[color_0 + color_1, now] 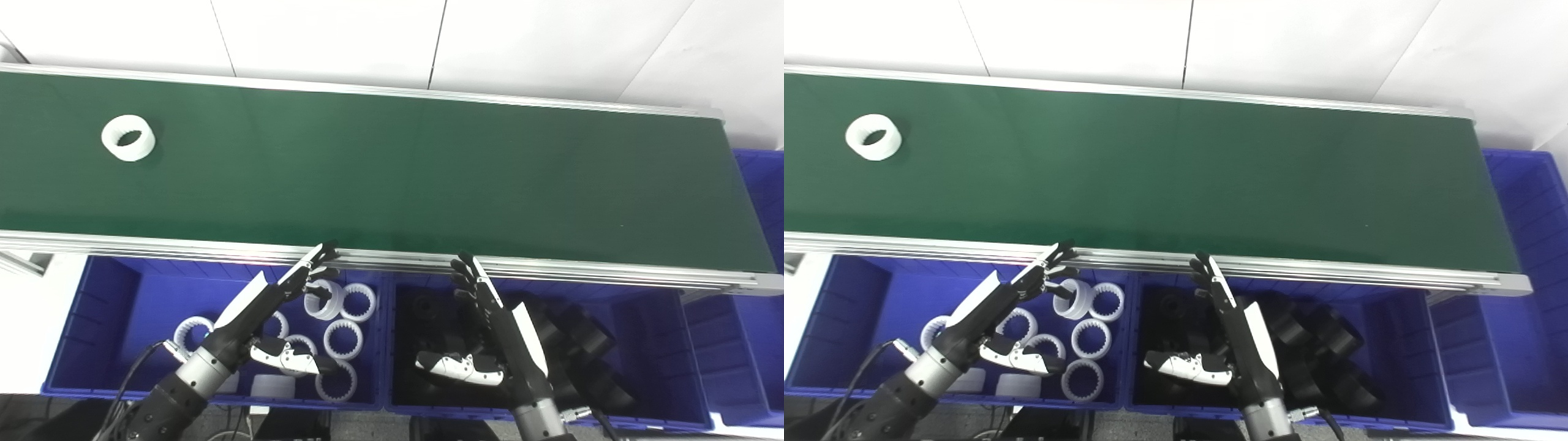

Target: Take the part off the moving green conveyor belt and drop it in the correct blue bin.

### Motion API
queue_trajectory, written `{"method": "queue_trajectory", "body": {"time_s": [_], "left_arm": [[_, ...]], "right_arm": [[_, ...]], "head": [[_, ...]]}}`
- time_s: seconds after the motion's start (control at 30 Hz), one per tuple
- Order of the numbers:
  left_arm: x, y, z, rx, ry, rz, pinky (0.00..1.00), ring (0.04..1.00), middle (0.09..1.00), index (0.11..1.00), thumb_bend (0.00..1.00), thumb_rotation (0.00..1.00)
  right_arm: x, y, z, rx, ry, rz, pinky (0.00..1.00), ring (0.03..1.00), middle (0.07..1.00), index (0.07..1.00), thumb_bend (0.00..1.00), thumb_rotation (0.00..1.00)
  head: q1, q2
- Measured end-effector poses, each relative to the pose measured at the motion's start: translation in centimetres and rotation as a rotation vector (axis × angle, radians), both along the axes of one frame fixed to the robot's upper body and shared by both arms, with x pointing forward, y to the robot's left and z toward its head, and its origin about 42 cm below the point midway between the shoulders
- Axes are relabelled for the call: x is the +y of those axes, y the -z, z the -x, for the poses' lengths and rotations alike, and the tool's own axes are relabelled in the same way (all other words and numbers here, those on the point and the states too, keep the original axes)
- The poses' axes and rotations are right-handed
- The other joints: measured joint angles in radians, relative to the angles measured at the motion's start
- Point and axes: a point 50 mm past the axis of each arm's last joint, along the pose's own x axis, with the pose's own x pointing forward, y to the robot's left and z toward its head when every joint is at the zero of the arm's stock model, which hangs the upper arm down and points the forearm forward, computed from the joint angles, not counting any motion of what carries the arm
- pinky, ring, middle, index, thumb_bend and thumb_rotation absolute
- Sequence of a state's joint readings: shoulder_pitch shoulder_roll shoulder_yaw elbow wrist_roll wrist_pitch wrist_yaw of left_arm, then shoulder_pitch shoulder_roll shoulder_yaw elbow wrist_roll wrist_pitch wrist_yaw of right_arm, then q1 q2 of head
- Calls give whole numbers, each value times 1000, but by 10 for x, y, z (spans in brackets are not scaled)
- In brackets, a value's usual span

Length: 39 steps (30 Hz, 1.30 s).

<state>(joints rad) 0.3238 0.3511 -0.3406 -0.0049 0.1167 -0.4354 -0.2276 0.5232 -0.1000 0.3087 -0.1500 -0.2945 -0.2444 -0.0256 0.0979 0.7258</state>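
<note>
A white ring-shaped part (128, 138) lies on the green conveyor belt (392, 171) at its far left; it also shows in the right eye view (873, 136). My left hand (269, 312) is open and empty, held over the left blue bin (110, 306) that holds several white toothed rings (343, 339). My right hand (490, 331) is open and empty over the middle blue bin (667, 343), which holds several black parts (582, 334). Both hands reach up to the belt's near rail, far from the part.
The belt's aluminium near rail (551, 269) runs just above both bins. Another blue bin (762, 202) stands at the belt's right end. A white wall lies behind the belt.
</note>
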Motion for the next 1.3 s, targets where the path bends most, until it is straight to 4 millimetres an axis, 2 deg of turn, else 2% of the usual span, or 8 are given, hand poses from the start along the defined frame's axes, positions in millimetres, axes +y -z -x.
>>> {"method": "queue_trajectory", "body": {"time_s": [0.07,0.27,0.5,0.7,0.8,1.0,1.13,1.3], "left_arm": [[-9,5,6,6,8,-11,782,897,931,914,901,280],[-22,14,10,19,7,-16,681,810,904,885,927,320],[-20,21,6,0,-57,-28,638,793,913,890,937,288],[-3,1,-3,-79,-69,-48,590,712,908,893,818,58],[6,-18,-18,-191,-148,-55,619,762,911,897,758,3],[22,-57,-56,-358,-242,-19,662,820,917,917,815,187],[26,-82,-77,-418,-230,21,702,857,943,927,768,192],[21,-97,-104,-459,-231,1,782,883,937,925,684,313]], "right_arm": [[-6,8,7,10,-4,0,841,907,933,986,961,385],[-18,21,11,-11,-11,-15,863,921,946,991,975,355],[-18,28,8,-5,-14,-11,829,910,933,982,993,344],[-16,29,6,-7,-14,-12,795,885,913,965,1000,335],[-15,32,6,-1,-7,-13,782,879,903,960,1000,332],[-13,34,3,1,1,-22,775,870,896,946,1000,330],[-10,34,2,-1,-10,-31,756,864,898,949,997,328],[-11,34,1,-7,-6,-29,738,857,892,943,1000,322]], "head": [[48,-54],[63,-115],[49,-146],[37,-157],[23,-160],[6,-180],[5,-187],[3,-192]]}}
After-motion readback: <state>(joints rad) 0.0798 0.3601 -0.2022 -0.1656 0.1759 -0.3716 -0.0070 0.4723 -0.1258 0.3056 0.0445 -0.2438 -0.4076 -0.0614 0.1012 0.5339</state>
